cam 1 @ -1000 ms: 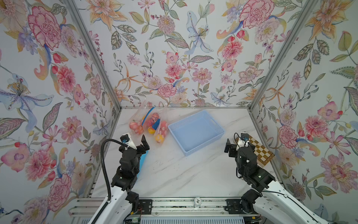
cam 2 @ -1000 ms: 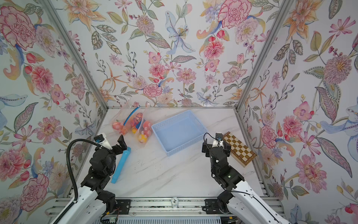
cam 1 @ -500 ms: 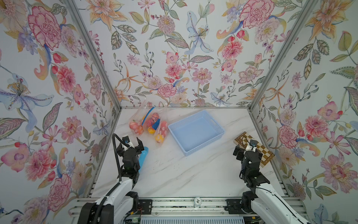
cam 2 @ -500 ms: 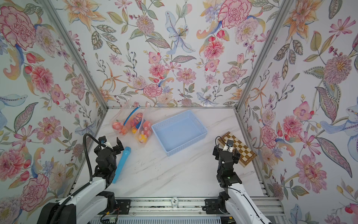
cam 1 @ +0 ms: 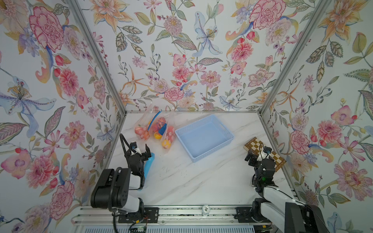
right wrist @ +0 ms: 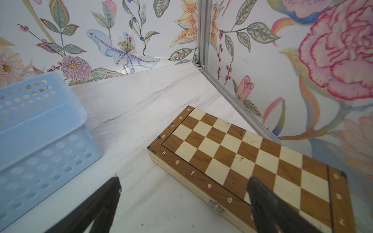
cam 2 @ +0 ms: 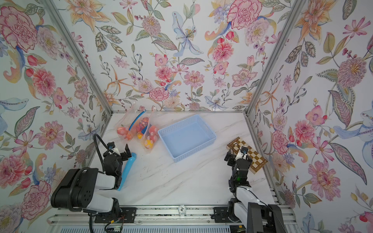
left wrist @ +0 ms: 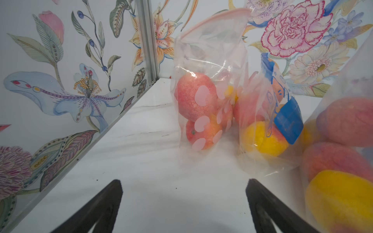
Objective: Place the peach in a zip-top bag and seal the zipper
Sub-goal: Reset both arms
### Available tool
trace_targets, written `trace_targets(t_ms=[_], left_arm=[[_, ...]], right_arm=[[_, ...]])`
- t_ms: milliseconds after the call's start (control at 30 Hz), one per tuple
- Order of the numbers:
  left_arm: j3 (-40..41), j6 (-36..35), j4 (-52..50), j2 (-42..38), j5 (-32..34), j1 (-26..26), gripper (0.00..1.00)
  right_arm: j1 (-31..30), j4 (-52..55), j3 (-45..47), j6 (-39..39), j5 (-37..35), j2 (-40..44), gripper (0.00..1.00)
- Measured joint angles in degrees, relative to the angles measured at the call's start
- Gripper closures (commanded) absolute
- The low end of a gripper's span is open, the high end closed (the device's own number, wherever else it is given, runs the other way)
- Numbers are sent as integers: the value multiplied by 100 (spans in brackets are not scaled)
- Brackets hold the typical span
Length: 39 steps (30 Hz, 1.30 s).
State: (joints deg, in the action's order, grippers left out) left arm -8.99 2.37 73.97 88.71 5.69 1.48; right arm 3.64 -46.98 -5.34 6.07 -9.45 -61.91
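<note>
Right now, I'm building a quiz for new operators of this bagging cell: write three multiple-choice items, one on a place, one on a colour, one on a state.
1. Where does the chessboard lie? A. by the right wall, near the right gripper B. in the middle C. under the bags
2. What colour is the basket? A. red B. light blue C. green
3. What is the state of the left gripper? A. shut on a peach B. shut on a bag C. open, empty
Answers: 1A, it lies along the right wall; 2B, pale blue perforated walls; 3C, its jaws stand apart over bare table.
</note>
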Motion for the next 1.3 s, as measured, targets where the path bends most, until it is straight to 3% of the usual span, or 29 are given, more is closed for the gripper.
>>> trace_targets(t_ms=[300,500,800,1300], left_arm=[[-140,-74,149,221,-962,181,1],[-433,-243,-92,221,-1464,179,1],[-433,-284,-197,221,-1604,179,1],[-433,-308,-199,221,-1733,179,1]], right_arm=[[31,-1379,-188,-61,717,-1303,1],[68,-2627,-282,-181,1005,-2732,1],[260,-1862,-1224,-26,903,-2669,1],[245,-1510,-1248,-26,898,-2669,1]])
